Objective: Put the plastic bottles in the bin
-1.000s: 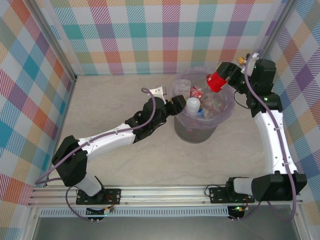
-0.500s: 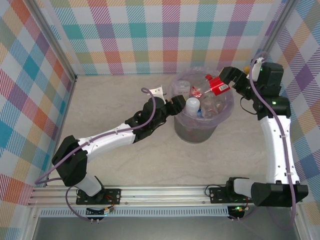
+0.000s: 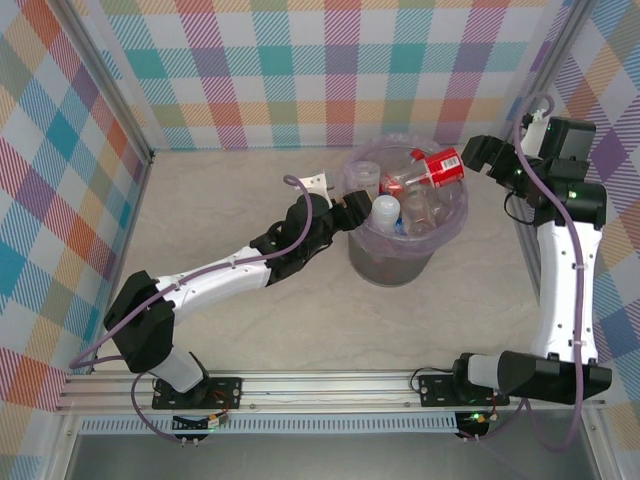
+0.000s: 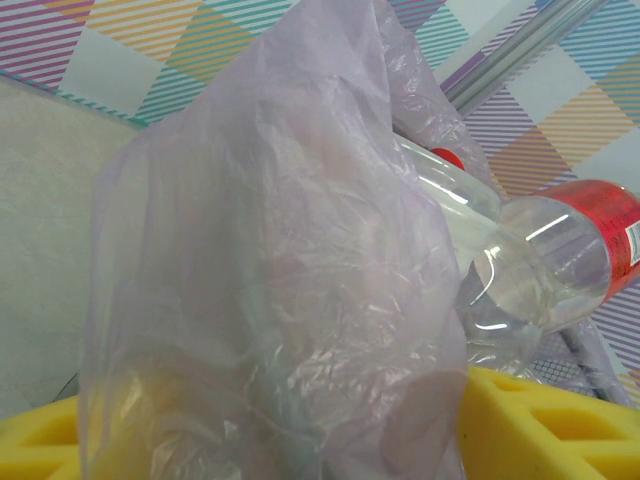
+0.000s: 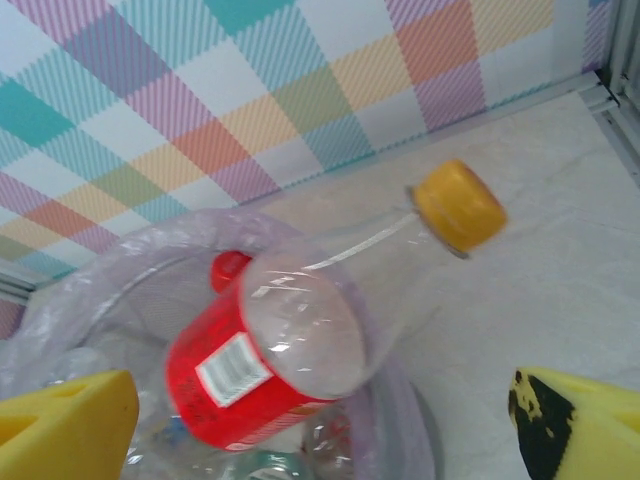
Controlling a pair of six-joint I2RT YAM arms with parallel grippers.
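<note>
Plastic bottles (image 3: 388, 212) lie heaped in the bin (image 3: 390, 265), just above centre in the overhead frame, and every bottle I can see is in it or over it. Start with the right gripper (image 3: 480, 160), in the upper right of that frame. Its jaws are spread wide, with the yellow pads (image 5: 70, 415) out at the two bottom corners of its wrist view and nothing between them. Just beyond them the red-labelled bottle (image 5: 240, 380) is free of the jaws and tilted. Its clear shoulder narrows to an orange cap (image 5: 458, 205) pointing to the upper right of that view, seemingly out past the bin's rim. From overhead it sits atop the pile at the rim's right side, though I cannot tell whether it is resting there or dropping. My guess is that the jaws stand off to the side so the bottle can settle without being nudged back out. At the bin's left edge the left gripper (image 3: 356, 215) has a pad on either side of the rim, with the lavender liner (image 4: 270, 260) bunched between them. It appears to be pinching the rim, presumably to stop the bin sliding or tipping as bottles land. Perched that high and that near the edge, the red-labelled bottle could roll off onto the table (image 3: 280, 330).
</note>
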